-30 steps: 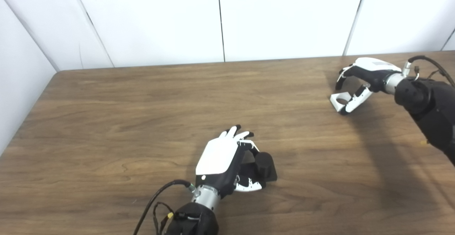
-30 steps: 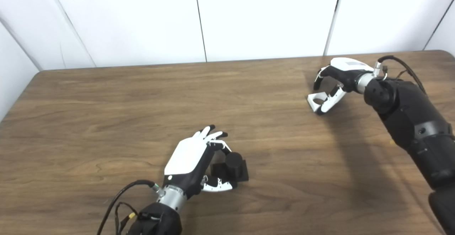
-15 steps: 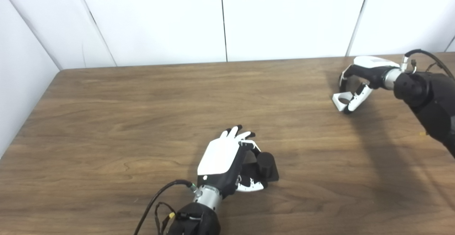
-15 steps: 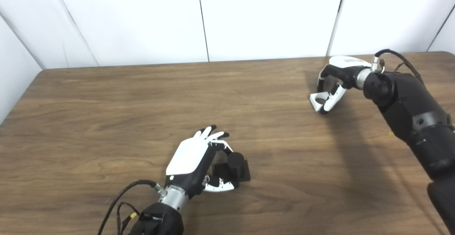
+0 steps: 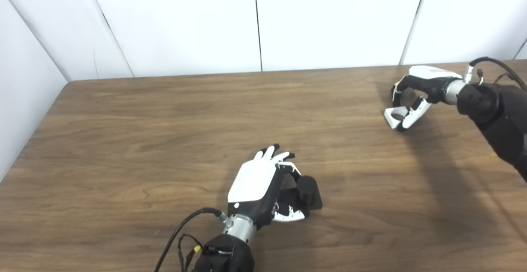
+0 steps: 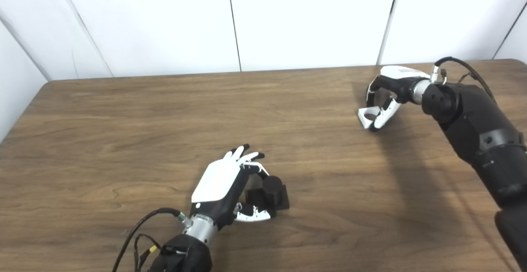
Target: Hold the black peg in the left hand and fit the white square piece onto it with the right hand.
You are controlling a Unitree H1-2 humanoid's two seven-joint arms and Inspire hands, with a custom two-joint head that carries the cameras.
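Observation:
The black peg, a short cylinder on a square black base, stands on the table near the front centre. My left hand is cupped against its left side, other fingers stretched out and apart, thumb lying at the base's near edge. Its bent index finger and thumb are around the peg. The white square piece, with a round hole, lies flat on the table at the far right. My right hand arches over it, thumb along its right side. The curled fingertips hang just above its far edge.
The wooden table ends at white wall panels behind and at a wall on the left. My right forearm crosses the right side of the table. Cables trail from my left wrist at the front edge.
My right hand's fingers have curled lower over the white piece, and its wrist has drawn slightly back. The left hand and peg are as before. The camera shifted a little.

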